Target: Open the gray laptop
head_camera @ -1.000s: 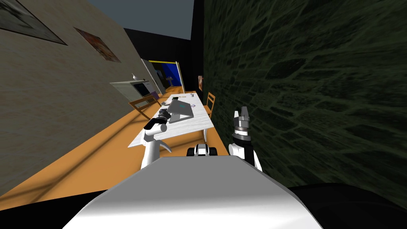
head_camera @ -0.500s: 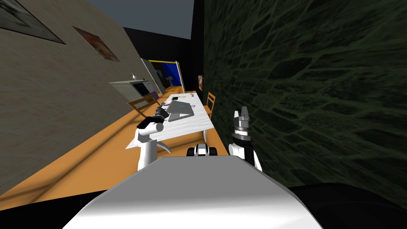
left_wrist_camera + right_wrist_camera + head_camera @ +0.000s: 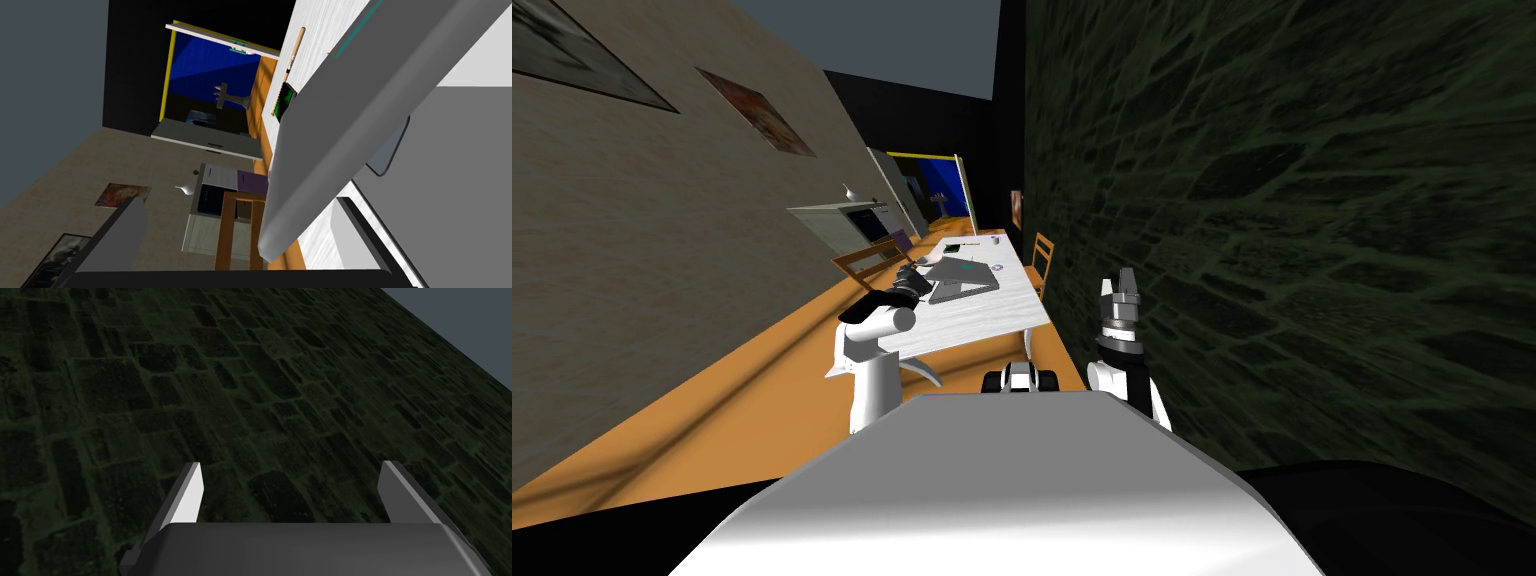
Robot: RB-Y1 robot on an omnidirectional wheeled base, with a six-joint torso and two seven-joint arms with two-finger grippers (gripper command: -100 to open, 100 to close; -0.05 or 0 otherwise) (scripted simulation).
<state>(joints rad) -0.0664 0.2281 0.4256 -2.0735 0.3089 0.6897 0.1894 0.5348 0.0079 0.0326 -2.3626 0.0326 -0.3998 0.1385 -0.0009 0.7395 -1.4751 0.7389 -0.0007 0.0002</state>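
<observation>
Well, with the laptop (image 3: 964, 277) on the table (image 3: 982, 322), lid (image 3: 350, 125) part raised, the left gripper (image 3: 917, 272), fingers (image 3: 117, 227) spread about the lid's corner, should lift gently in an arc; the right gripper (image 3: 1122, 285) hangs spread beside the table.

Left tool (image 3: 911, 280) reaches forward, fingers apart; right tool (image 3: 1123, 280) upright, fingers apart.

laptop lid (image 3: 360, 95): cut off at frame edge | small items (image 3: 953, 246) on table (image 3: 992, 312): too small to identify
</observation>
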